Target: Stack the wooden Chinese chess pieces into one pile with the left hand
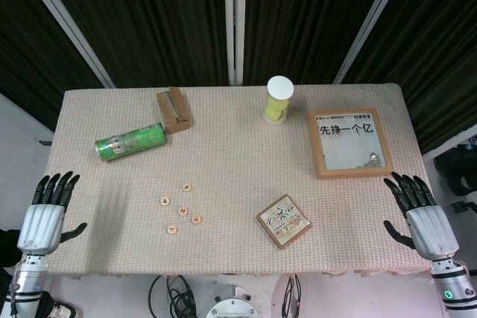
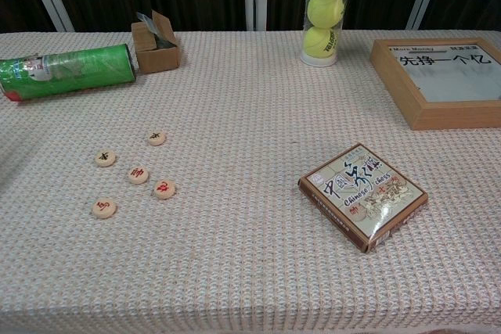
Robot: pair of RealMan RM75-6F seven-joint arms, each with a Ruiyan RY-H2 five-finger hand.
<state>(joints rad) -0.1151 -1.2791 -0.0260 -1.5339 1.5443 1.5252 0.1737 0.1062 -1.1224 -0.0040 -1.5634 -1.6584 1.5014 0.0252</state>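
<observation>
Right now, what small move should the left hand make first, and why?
Probably reach the left hand in over the table toward the nearest chess piece. The hand rests open at the table's left edge, holding nothing, and all five chess pieces lie flat and apart, with none stacked yet.

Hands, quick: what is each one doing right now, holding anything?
Left hand: open, holding nothing, at the table's left edge.
Right hand: open, holding nothing, at the table's right edge.
</observation>
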